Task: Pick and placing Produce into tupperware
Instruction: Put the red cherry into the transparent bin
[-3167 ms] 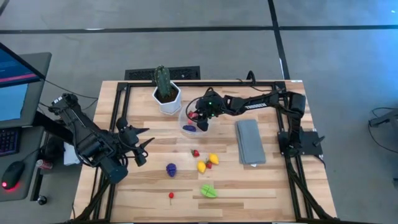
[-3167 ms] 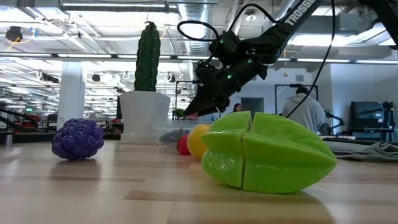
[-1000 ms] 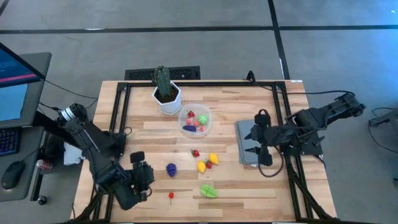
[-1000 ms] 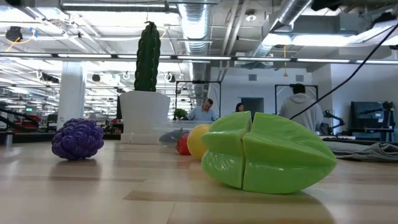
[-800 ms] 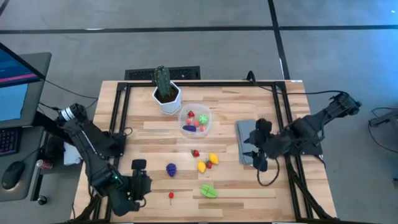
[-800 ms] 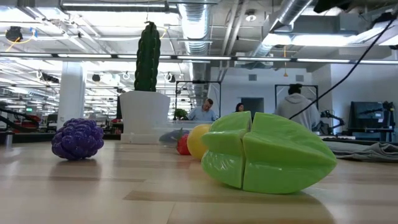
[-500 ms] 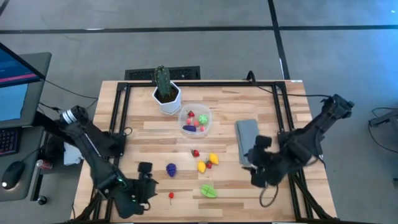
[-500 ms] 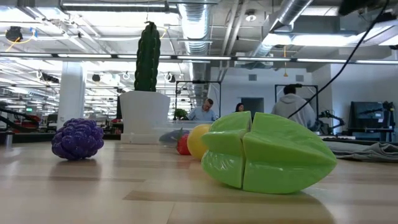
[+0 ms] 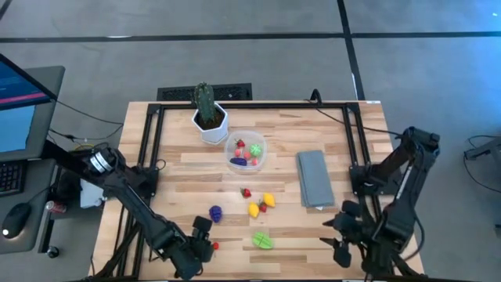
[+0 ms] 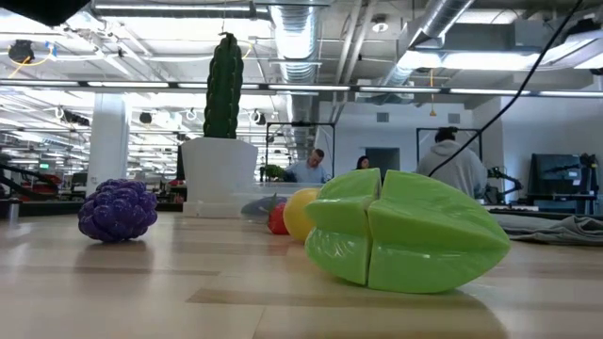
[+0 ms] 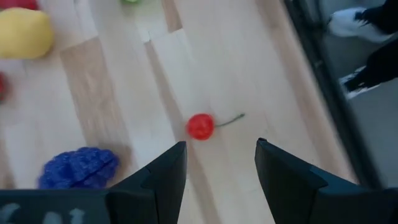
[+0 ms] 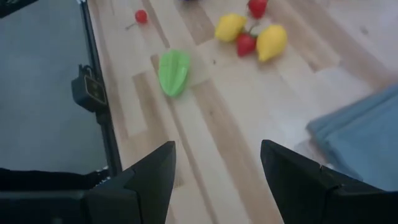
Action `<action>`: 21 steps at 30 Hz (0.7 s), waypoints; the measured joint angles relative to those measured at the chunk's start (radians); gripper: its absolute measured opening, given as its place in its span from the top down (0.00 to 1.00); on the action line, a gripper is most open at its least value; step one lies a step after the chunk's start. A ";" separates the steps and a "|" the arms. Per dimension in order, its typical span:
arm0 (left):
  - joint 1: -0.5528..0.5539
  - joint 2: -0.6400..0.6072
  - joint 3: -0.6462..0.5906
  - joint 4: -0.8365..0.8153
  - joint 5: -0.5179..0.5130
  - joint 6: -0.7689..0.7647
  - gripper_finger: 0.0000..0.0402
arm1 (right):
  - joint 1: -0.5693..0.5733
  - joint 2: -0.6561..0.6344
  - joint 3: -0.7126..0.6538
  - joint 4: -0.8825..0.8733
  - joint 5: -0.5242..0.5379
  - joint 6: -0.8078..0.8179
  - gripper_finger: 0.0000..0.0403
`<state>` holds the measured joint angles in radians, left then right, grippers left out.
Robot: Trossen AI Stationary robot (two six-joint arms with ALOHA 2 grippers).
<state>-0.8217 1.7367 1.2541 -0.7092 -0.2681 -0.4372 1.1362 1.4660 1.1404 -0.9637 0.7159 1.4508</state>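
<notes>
A light wooden table (image 9: 235, 160) with plank seams and a black frame (image 9: 258, 103) stands on a grey concrete floor (image 9: 235, 47) crossed by dark lines. To the left, a desk (image 9: 35, 157) carries a lit monitor (image 9: 16, 102), a keyboard (image 9: 9, 178) and a mouse (image 9: 16, 222). Cables trail on the floor at far right. Beyond the table, the room is an open workshop with a ceiling of exposed ducts (image 10: 297, 42) and strip lights (image 10: 490, 58), a white pillar (image 10: 108, 141), and people (image 10: 457, 165) at distant workstations with a screen (image 10: 556, 174).
</notes>
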 joint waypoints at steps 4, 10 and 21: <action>0.027 0.004 0.000 -0.028 0.005 0.111 0.55 | 0.036 0.056 0.000 0.000 0.001 0.088 0.35; 0.073 0.017 0.000 -0.035 0.089 0.383 0.55 | 0.075 0.117 0.000 0.009 0.002 0.206 0.35; 0.139 0.018 0.000 -0.043 0.129 0.683 0.55 | 0.139 0.177 0.000 0.031 0.026 0.407 0.35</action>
<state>-0.6825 1.7542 1.2541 -0.7526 -0.1390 0.2461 1.2757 1.6434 1.1408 -0.9326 0.7422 1.8578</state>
